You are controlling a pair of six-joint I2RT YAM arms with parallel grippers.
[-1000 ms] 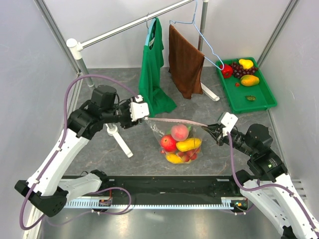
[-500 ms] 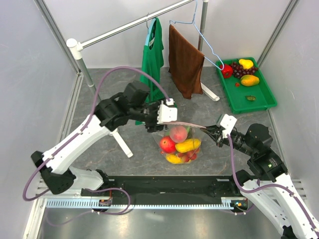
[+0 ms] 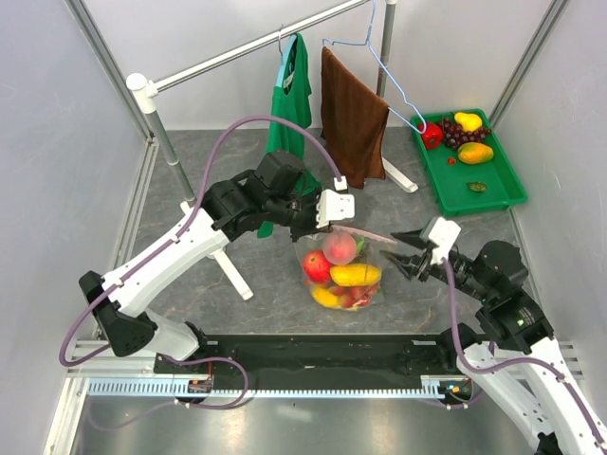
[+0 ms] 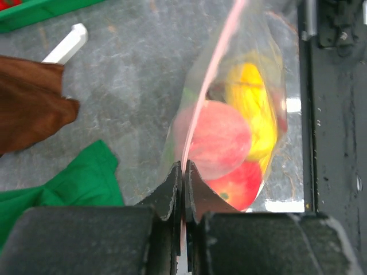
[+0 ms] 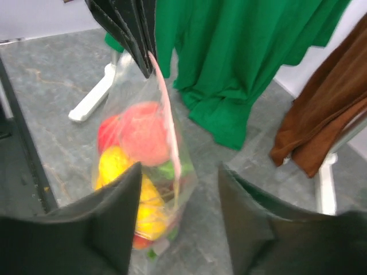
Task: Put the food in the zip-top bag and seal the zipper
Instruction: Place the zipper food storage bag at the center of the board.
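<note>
Two grippers, one bag. Left gripper (image 3: 326, 225) is clenched on the thin pale pink zipper strip (image 3: 368, 233). Its fingers (image 4: 171, 192) are pressed together, and the strip runs out from between them in the left wrist view. One clear zip-top plastic bag (image 3: 372, 258) hangs directly below the left gripper, just ahead of the right gripper (image 3: 406, 254). Right gripper is released, its two fingers (image 5: 114, 217) spread wide and holding nothing. Cannot tell if the strip's end touches a finger.

Glossy toy food inside the bag:
- one pink-red peach (image 3: 340, 248) nearest the left gripper
- one red apple (image 3: 316, 267)
- one long yellow piece (image 3: 357, 275)
- one yellow-orange piece (image 3: 328, 300) lowest
- small red bits, too jumbled to count

One green plastic tray (image 3: 498, 180) sits well apart from both grippers, beyond the right one. It holds one red fruit (image 3: 432, 135), one purple grape bunch (image 3: 459, 136), two yellow-orange fruits, one small green piece and one tiny red piece.

One green cloth (image 3: 289, 142) and one brown towel (image 3: 353, 118) hang beyond the left gripper.
</note>
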